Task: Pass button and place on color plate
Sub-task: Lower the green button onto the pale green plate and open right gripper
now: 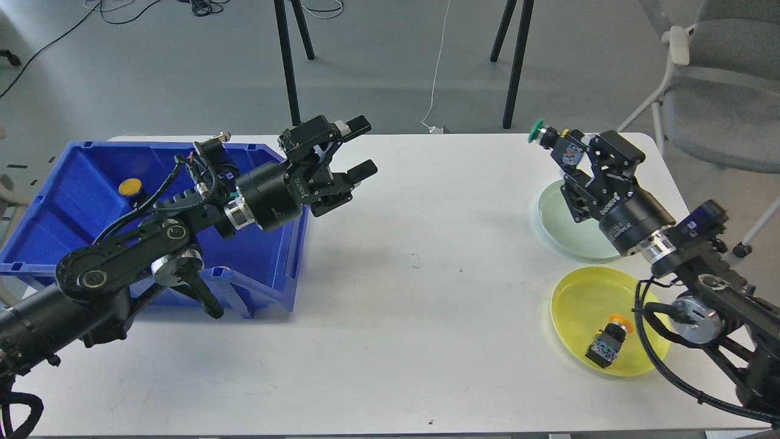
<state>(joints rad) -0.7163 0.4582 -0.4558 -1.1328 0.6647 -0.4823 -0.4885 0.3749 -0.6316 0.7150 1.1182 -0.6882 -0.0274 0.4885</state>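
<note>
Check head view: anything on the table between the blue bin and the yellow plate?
Nothing: bare white table between blue bin and yellow plate, per head view.

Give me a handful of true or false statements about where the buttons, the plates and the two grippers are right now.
1. The right gripper holds a green-capped push button. True.
2. The left gripper is shut on a button. False: it is open and holds nothing.
3. The round yellow plastic plate holds an orange-capped button. True.
4. The pale green round plate already holds a button. False: none lies on its visible part.
5. A yellow-capped button sits in the blue plastic bin. True.
</note>
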